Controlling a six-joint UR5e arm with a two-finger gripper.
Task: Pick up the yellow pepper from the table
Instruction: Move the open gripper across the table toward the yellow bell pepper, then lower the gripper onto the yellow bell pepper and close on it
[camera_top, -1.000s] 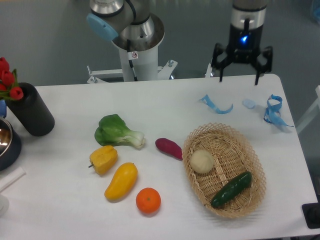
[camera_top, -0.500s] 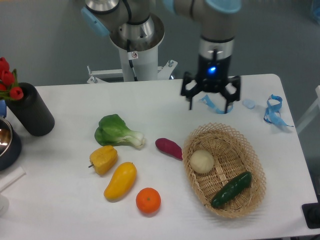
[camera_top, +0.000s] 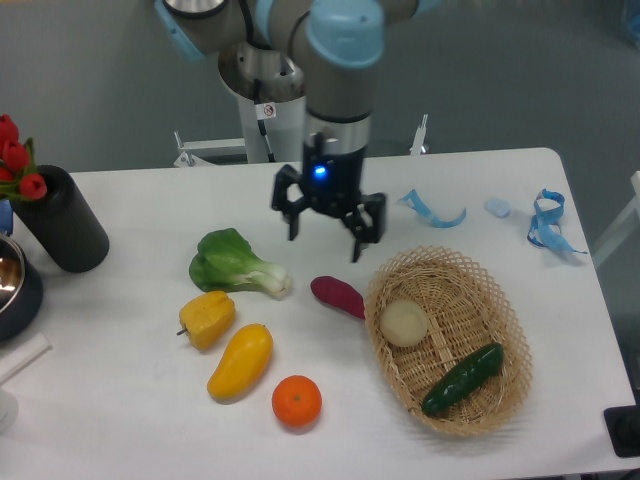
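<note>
The yellow pepper (camera_top: 207, 318), squat and lobed with a short dark stem, lies on the white table (camera_top: 150, 210) at the left of centre. My gripper (camera_top: 324, 240) hangs open above the table, up and to the right of the pepper, with nothing between its fingers. It is over the spot between the green leafy vegetable and the purple vegetable, well apart from the pepper.
A bok choy (camera_top: 238, 263) lies just above the pepper, a long yellow fruit (camera_top: 241, 361) and an orange (camera_top: 297, 401) below it. A purple vegetable (camera_top: 338, 296) lies beside a wicker basket (camera_top: 490, 300). A black cylinder (camera_top: 62, 220) with red flowers stands far left. Blue ribbons (camera_top: 545, 222) lie at the back right.
The arm has swung left and slightly forward across the back of the table, carrying the open gripper from the right rear corner to above the table's middle. The objects have not moved.
</note>
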